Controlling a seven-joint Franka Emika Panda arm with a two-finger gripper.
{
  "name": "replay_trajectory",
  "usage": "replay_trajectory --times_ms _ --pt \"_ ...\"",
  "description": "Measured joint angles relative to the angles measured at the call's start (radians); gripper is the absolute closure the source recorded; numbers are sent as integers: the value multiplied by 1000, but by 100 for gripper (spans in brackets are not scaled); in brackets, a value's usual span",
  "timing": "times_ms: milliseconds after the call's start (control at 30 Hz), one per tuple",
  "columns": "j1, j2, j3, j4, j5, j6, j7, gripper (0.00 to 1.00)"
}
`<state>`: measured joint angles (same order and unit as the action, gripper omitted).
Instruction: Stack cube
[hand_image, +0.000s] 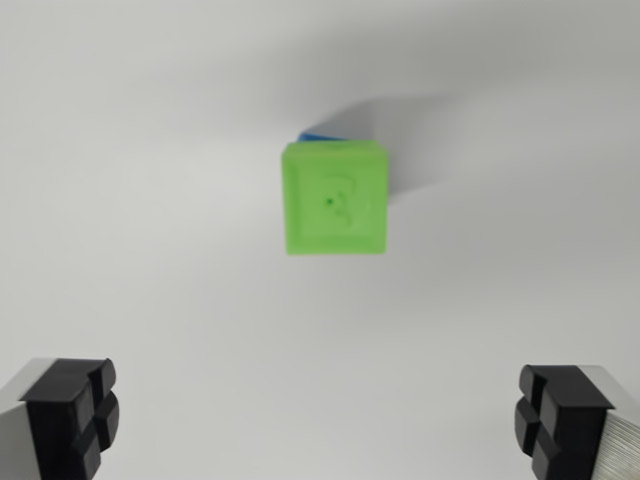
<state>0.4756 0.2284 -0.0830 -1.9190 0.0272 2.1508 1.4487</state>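
Observation:
A green cube (335, 197) with a faint embossed mark on its top face sits on a white surface in the upper middle of the wrist view. A sliver of a blue cube (318, 134) peeks out from under its far edge, so the green cube rests on top of the blue one. My gripper (320, 420) is open, high above and nearer the bottom of the view than the cubes. Its black fingertips (75, 410) show at the lower left and lower right corners with nothing between them.
The white surface (150, 250) spreads around the stack on all sides. A soft grey shadow (420, 130) falls to the upper right of the cubes.

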Motion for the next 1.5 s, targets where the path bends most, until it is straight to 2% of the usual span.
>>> replay_trajectory --times_ms 767,1033,1500 --pt "0 -61 0 114 -6 -175 5 0" --pt "0 -69 0 139 -7 -207 5 0" --pt "0 -69 0 145 -7 -216 6 0"
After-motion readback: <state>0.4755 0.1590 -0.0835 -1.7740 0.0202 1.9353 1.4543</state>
